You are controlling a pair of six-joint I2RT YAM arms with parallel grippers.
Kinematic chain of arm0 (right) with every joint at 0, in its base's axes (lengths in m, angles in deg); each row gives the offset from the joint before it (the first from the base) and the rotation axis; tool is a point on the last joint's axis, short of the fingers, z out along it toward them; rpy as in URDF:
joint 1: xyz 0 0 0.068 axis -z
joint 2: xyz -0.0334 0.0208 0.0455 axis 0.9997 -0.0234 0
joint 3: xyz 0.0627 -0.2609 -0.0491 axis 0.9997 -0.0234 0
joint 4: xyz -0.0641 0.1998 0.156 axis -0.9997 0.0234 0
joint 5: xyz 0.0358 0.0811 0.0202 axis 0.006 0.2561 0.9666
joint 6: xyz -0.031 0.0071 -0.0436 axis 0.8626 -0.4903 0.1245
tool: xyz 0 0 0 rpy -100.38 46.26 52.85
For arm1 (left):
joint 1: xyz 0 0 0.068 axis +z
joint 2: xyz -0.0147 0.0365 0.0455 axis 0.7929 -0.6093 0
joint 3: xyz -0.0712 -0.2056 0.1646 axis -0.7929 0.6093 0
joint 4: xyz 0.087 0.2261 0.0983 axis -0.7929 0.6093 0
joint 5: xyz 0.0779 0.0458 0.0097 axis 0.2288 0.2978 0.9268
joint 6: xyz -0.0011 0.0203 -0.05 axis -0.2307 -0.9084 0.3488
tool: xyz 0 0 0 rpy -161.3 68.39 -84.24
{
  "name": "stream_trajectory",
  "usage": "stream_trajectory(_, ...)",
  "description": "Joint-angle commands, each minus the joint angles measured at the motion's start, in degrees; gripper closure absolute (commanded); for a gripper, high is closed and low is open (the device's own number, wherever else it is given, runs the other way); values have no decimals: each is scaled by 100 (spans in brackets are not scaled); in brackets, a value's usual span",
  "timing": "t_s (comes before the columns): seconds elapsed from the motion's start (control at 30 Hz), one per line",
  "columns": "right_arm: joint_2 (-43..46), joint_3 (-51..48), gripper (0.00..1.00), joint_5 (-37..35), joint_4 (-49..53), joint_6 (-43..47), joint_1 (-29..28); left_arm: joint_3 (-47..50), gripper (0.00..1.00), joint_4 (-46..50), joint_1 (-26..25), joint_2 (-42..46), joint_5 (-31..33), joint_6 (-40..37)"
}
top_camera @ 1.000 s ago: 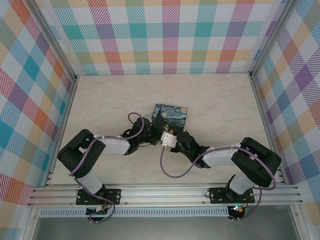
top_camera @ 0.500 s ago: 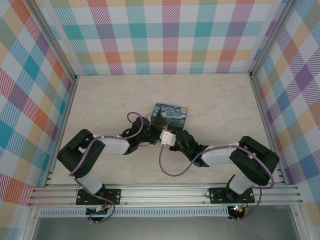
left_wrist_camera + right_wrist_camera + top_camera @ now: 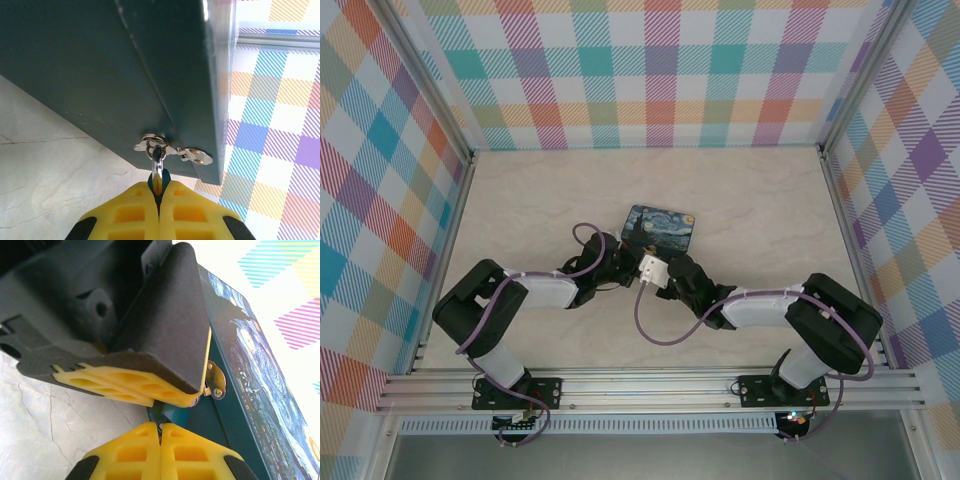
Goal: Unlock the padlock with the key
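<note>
My left end effector (image 3: 159, 191) is clenched on the padlock (image 3: 157, 162), which hangs from the hasp (image 3: 192, 155) of the box (image 3: 100, 75). The right end effector (image 3: 161, 429) is clenched just beside it. I'd hold the padlock steady and feed in straight. I cannot make out the key or the keyhole.

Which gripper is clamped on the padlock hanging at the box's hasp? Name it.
The left gripper: its yellow fingers pinch the padlock under the hasp. The right gripper, also shut, merely noses up to it.
</note>
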Motion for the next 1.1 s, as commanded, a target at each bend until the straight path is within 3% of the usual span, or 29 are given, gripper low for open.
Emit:
stream_trajectory(0.0, 210, 357, 100, -357, 462, -698, 106, -89, 96, -31, 7, 212, -140, -20)
stream_trajectory(0.4, 297, 562, 100, -207, 1027, -3097, 105, -113, 96, -34, 7, 162, -161, -20)
stream_trajectory(0.7, 324, 480, 100, 16, 1057, -3531, 106, -98, 95, -13, 5, 145, -131, -29)
stream_trajectory(1.07, 289, 500, 100, -21, 1413, -3748, 106, -104, 69, 506, 63, 418, -6, -356)
